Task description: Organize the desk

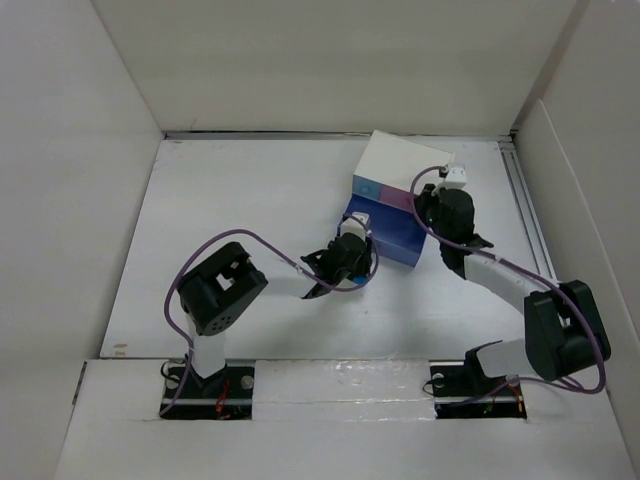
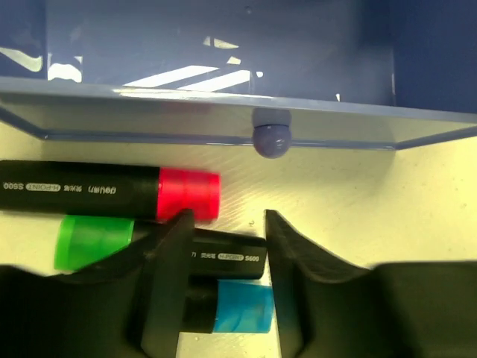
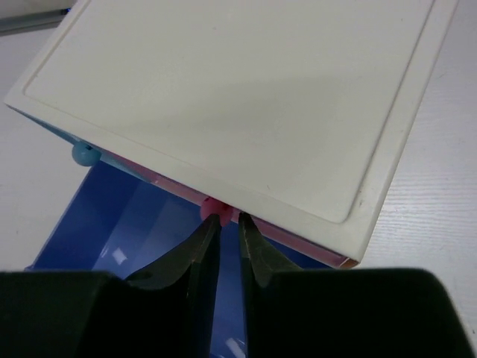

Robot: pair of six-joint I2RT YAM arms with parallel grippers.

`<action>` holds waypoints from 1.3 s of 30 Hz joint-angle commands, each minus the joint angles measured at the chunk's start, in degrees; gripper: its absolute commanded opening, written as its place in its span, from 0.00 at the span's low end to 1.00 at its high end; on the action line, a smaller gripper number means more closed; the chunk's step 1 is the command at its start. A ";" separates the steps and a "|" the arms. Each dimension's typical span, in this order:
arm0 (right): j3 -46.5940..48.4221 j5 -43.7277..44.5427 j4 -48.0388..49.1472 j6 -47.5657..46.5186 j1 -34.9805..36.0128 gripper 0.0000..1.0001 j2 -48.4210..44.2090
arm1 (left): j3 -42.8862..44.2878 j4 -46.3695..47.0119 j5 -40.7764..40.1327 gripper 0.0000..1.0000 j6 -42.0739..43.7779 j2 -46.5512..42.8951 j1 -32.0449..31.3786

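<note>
**Both claws at the drawer box, far right of the bench**

My arms rise from the near edge of the bench [image 1: 240, 200], the wide white top walled by white panels that carries everything here. My left claw [image 2: 223, 216] hangs about mid-bench, jaws apart, low over three black markers lying on the surface. The blue-capped marker [image 2: 242, 307] lies nearest, between my fingers. The green-capped marker [image 2: 93, 240] is next, its barrel running under my left finger. The red-capped marker [image 2: 112, 190] lies beyond them. Whether my fingers touch any of them I cannot tell. Just past the markers stands the blue drawer [image 1: 385, 238], pulled out toward the near edge, its round blue knob [image 2: 270, 140] facing my claw.

Farther on, toward the far right corner, my right claw [image 3: 227, 220] has its jaws almost together, tips at the pink knob [image 3: 211, 206]. I cannot tell whether they grip it. Above it lies the flat lid of the white box [image 3: 223, 97], which sits near the far edge.
</note>
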 commanded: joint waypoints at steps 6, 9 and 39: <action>1.68 0.54 -1.88 0.33 4.03 0.28 -6.55 | -1.82 -0.18 -2.43 0.55 -0.86 -6.27 -0.08; 1.59 0.28 -4.17 0.34 6.13 0.34 -11.20 | -2.17 -0.44 -2.35 0.57 -0.68 -10.92 -0.08; -2.72 -10.71 -19.30 -2.66 26.88 0.58 2.23 | -20.10 -1.58 -5.25 0.30 -1.47 -47.33 13.80</action>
